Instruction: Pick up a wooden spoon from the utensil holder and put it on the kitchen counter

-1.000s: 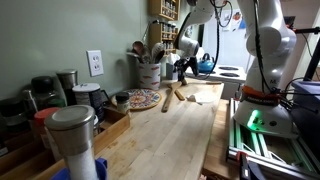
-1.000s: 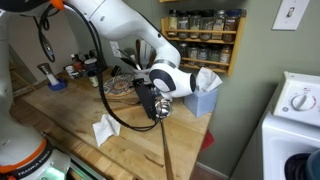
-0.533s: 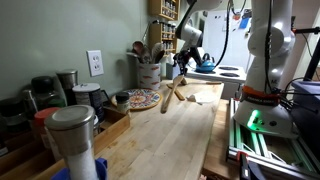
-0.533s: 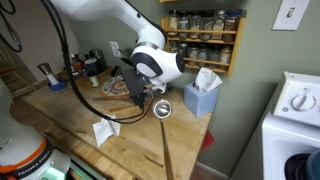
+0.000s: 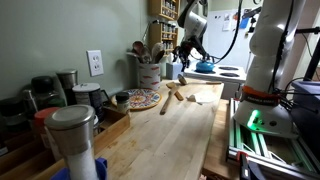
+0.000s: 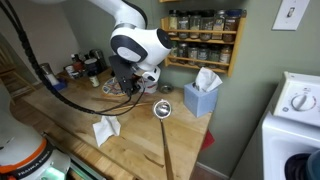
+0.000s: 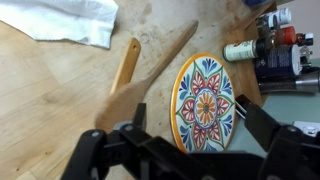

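Observation:
The wooden spoon lies flat on the kitchen counter, next to a shorter, broader wooden utensil. In the wrist view the spoon's slim handle runs beside the broad utensil on the wood. The utensil holder stands at the back by the wall with several utensils in it. My gripper hangs open and empty above the counter, to the right of the holder and above the spoon. Its fingers straddle the view over a painted plate. In an exterior view the gripper hides the holder.
A colourful painted plate lies near the spoon and shows in an exterior view. A white cloth, a blue tissue box and a steel-lidded glass jar are on the counter. A spice rack hangs on the wall. The stove is beyond.
My gripper has risen from just above the counter and moved back up, open and empty. The spoon and the broad utensil stay lying on the counter.

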Robot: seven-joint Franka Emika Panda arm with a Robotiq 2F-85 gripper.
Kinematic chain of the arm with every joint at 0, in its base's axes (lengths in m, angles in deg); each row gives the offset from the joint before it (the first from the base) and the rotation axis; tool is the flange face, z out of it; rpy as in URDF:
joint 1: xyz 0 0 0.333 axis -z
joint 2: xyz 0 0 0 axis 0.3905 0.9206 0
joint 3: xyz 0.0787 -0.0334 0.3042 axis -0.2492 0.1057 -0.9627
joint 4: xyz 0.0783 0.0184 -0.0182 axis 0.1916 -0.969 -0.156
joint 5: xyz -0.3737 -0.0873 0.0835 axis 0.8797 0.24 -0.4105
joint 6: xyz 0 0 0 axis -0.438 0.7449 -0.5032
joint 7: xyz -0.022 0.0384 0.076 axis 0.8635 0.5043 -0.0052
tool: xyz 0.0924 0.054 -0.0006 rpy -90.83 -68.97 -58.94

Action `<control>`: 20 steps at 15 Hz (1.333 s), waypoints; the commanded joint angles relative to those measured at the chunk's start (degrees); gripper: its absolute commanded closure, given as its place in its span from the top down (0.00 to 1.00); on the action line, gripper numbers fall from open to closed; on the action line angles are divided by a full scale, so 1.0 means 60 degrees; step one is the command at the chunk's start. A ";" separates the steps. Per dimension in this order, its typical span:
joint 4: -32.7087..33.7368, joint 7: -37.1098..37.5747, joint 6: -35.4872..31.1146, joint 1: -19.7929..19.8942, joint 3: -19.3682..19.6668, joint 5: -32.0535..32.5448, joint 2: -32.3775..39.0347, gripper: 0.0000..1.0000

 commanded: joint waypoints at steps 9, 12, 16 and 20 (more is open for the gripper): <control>-0.1598 0.4496 -0.1897 -0.0551 -0.0837 0.2682 -0.3416 1.00; -0.1922 0.5918 -0.1964 -0.0806 -0.1737 0.3926 -0.4744 1.00; -0.2008 0.7270 -0.1465 -0.0885 -0.2760 0.5746 -0.5955 1.00; -0.2241 0.6211 -0.0588 -0.1185 -0.2311 0.6747 -0.6507 1.00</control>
